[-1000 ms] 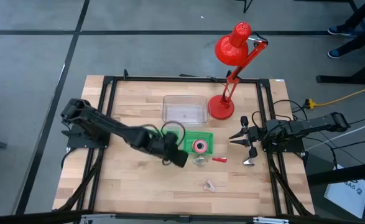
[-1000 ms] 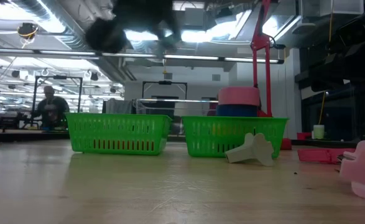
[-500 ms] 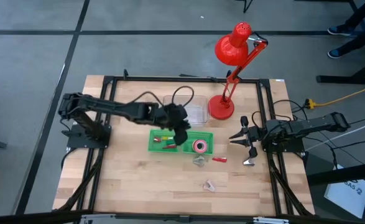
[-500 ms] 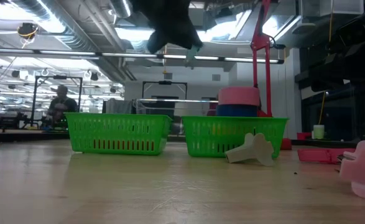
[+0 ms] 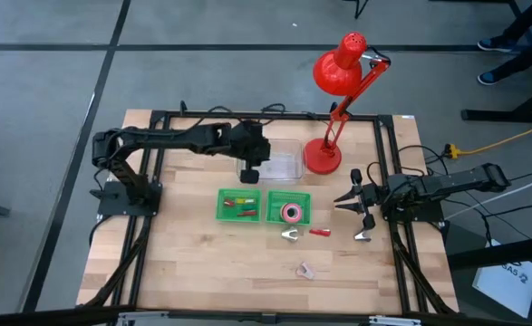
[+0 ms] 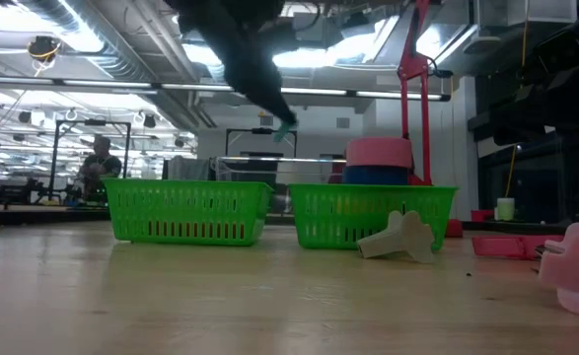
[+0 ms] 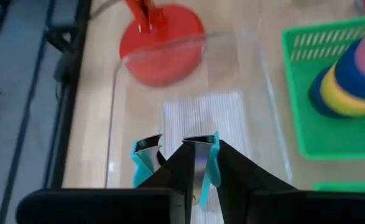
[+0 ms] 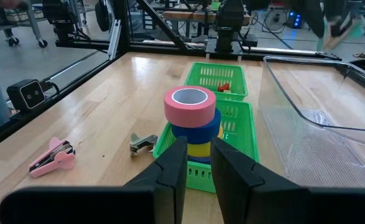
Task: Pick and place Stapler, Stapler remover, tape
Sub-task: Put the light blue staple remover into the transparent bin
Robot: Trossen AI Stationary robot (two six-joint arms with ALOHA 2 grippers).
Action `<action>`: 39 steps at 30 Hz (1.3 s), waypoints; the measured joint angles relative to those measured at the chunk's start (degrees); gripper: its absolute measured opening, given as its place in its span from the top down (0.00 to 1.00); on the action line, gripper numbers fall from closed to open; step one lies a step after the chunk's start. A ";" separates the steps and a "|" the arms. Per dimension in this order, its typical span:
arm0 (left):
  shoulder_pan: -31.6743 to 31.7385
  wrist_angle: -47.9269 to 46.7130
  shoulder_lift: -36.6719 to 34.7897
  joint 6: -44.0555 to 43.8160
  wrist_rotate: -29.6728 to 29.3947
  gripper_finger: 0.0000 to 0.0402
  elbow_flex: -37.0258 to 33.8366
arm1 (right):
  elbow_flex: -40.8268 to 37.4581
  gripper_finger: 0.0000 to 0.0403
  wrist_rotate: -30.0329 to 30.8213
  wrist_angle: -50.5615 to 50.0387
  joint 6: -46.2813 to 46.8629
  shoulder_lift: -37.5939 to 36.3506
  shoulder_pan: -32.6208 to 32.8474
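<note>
High view shows the left gripper (image 5: 253,172) over the clear tray (image 5: 284,166) near the table's far edge, its fingers a little apart, pinching a teal stapler remover. Right gripper (image 5: 357,215) waits by the right edge, fingers nearly together. Stacked tape (image 5: 291,213) sits in the right green basket (image 5: 304,204).

Wooden table (image 5: 184,263) carries green baskets (image 5: 264,206), clear tray (image 5: 284,164), lamp (image 5: 323,157).

Red desk lamp (image 5: 338,86), clear tray (image 5: 281,164)

Two baskets (image 5: 239,205) side by side before the bin (image 5: 279,159).
</note>
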 joint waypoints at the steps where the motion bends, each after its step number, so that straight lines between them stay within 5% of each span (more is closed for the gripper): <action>1: 0.67 -0.25 0.45 0.32 0.90 0.90 0.00 | 0.00 0.82 0.00 0.00 0.02 -0.01 0.00; 29: 5.23 -0.71 4.44 0.83 3.93 0.91 -0.37 | -0.01 0.82 0.00 0.00 0.02 -0.01 0.00; 39: 4.94 -3.77 4.79 -6.24 3.56 0.89 -0.37 | -0.01 0.82 0.00 0.00 0.00 -0.01 0.00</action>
